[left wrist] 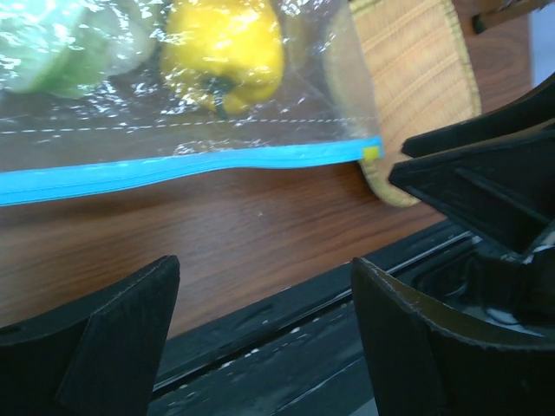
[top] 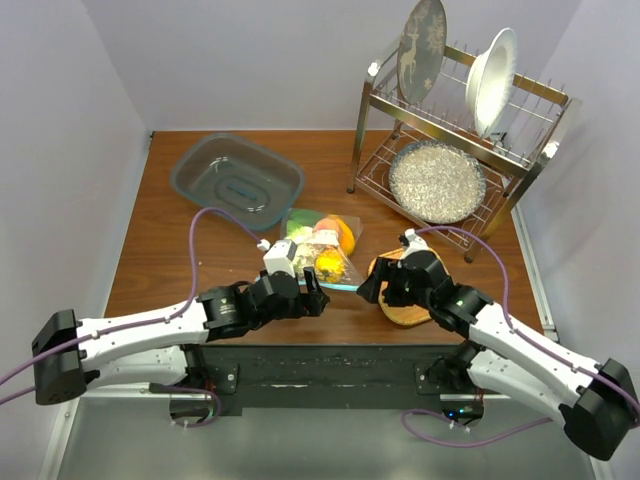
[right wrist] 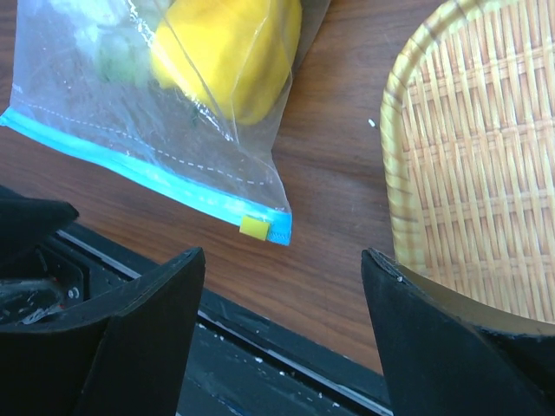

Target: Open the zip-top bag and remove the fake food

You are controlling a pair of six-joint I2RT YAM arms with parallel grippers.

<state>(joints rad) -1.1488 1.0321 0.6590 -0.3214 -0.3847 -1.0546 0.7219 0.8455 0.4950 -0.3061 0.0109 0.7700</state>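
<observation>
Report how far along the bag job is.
Done: nothing yet. The zip-top bag lies on the table, its blue zip strip looking sealed, the yellow bell pepper and other fake food inside. In hand: the left gripper and right gripper hang open near the zip edge, holding nothing. Left: grasp the bag, unzip it, take the food out.

Grey tub (top: 237,180), woven mat (right wrist: 486,130), dish rack (top: 364,130) holding plates (top: 436,181)

Brown wooden table (top: 160,250), pale lilac walls (top: 260,60) on three sides, metal dish rack (top: 363,130) at far right corner
</observation>
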